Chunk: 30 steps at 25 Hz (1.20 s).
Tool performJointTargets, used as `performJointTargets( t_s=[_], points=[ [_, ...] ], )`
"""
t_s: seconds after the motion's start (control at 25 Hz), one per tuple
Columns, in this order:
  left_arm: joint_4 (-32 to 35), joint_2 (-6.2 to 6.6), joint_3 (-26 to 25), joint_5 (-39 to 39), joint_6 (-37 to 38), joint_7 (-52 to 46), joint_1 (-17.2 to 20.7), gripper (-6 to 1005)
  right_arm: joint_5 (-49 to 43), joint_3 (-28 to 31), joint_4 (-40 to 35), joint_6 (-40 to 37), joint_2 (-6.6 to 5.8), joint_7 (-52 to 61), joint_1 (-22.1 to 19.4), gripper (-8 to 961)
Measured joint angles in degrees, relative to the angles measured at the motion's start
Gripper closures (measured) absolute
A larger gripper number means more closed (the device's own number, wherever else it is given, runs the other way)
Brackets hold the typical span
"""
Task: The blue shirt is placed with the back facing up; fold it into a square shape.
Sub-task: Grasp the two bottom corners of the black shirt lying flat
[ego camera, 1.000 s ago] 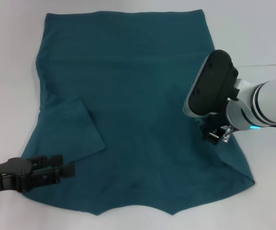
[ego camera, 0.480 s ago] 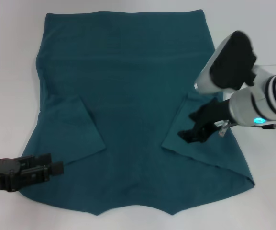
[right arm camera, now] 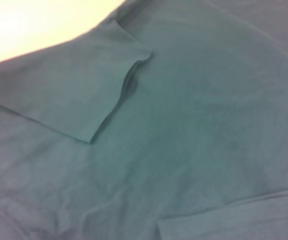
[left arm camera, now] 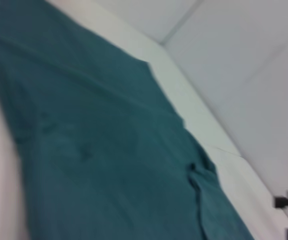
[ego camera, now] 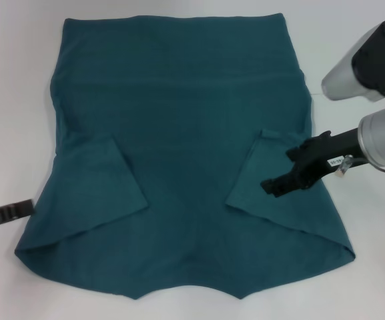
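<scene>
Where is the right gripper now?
In the head view, the right gripper hangs over the blue shirt's folded-in sleeve, on the robot's right side.

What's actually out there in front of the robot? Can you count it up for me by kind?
Dark teal-blue cotton short-sleeved shirt: 1
Black robot grippers: 2, the left gripper at the shirt's edge, the right gripper over a folded-in sleeve
White table: 1
Total: 4
</scene>
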Motion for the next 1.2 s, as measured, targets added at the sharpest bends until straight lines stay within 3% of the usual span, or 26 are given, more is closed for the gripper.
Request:
performJointTargets(
  t_s=[0.16,0.48,0.68,1.0,1.2],
  points=[
    [4.7,-0.14,0.0,4.5,-0.1,-7.9,0.3,248,0.1,2.1,-0.3,-2.8,-0.06,0.1,0.7,15],
    [6.7,-0.14,0.5,15.9,-0.3,-15.3,-1.2,247,-0.2,3.2,-1.0,-3.9,-0.13,0.6,1.7,17],
    [5.2,-0.19,2.6,16.1,-2.3,-15.6,-1.7,247,-0.3,3.2,-0.7,-3.6,-0.13,0.7,2.5,18],
    [-0.1,-0.29,8.4,18.0,-11.3,-16.2,-3.2,247,-0.2,2.8,-0.6,-3.5,0.08,0.7,2.7,19],
    [-3.8,0.33,9.3,19.2,-14.3,-16.2,-5.0,247,-0.2,2.7,-0.4,-3.3,0.22,0.6,2.2,20]
  ],
)
